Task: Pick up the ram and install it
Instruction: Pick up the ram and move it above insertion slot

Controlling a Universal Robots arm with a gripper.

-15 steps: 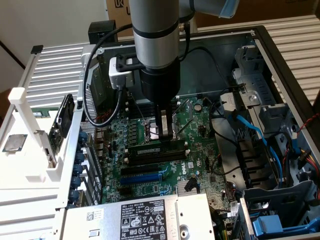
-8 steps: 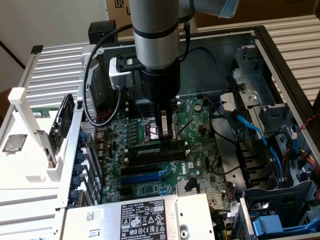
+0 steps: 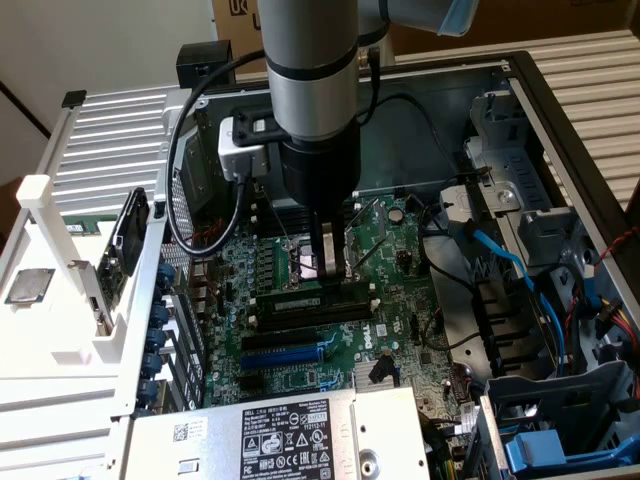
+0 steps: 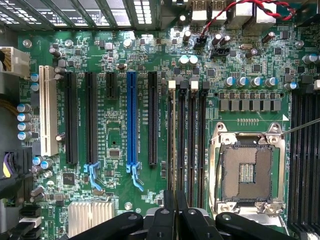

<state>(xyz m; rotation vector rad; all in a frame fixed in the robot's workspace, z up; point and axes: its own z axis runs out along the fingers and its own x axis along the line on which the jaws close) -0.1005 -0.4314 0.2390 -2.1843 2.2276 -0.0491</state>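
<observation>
**Gripper pinched narrow on the ram, just beside the CPU socket**

You have the arm reaching straight down into the open computer case (image 3: 540,110). Its gripper (image 3: 331,268) sits just beside the CPU socket (image 3: 298,262). Your fingers are drawn narrow, nearly together, and their tips meet the top edge of the ram (image 3: 300,301).

The ram stands upright on its long edge at the memory slots (image 3: 345,310). These lie just beside the socket, on the side facing the blue expansion slot (image 3: 300,352). The ram's white label faces the exterior camera. You cannot tell from these views whether the stick is pressed fully home or only resting in the slot mouth.

In the wrist view you look down past the gripper (image 4: 175,200) onto the motherboard (image 4: 115,145). The two black fingers (image 4: 164,220) leave only a thin gap between them. They line up over the memory slots (image 4: 192,140) next to the CPU socket (image 4: 247,172), which has a metal frame round it. The blue expansion slot (image 4: 131,120) lies farther from the socket than the memory slots, and a white slot (image 4: 48,110) lies farther out again. A finned silver heatsink (image 4: 90,217) sits well apart from the socket.

In the exterior view, a silver power supply (image 3: 300,430) with a printed label lies well apart from the socket, past the blue slot. Blue cables (image 3: 500,255) run away from the socket toward the exterior view's right.
</observation>
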